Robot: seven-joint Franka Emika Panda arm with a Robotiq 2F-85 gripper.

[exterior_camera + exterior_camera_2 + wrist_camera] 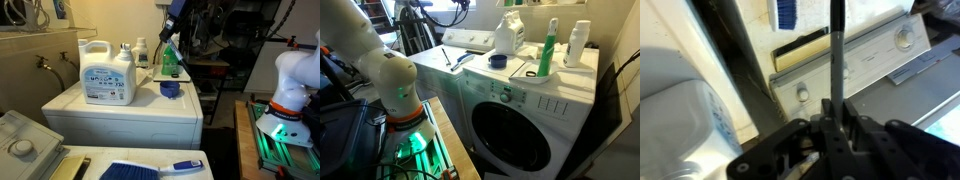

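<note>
My gripper (837,108) is shut on a thin dark rod (838,50) that runs straight out between the fingers. In an exterior view the gripper (168,33) hangs high above the white washer top (100,110), just over a green bottle (170,60). A blue cap (170,89) lies in front of that bottle. A large white detergent jug (107,75) stands beside it, and a white bottle (141,52) stands behind. All of these also show in an exterior view: the jug (508,35), green bottle (549,50), white bottle (578,45) and cap (498,61).
A blue brush (125,170) lies on a second machine at the front, next to a control panel with a knob (20,147). The brush (786,10) and panel knobs (905,38) show in the wrist view. The robot base (400,95) stands on a green-lit platform beside the front-loading washer (515,130).
</note>
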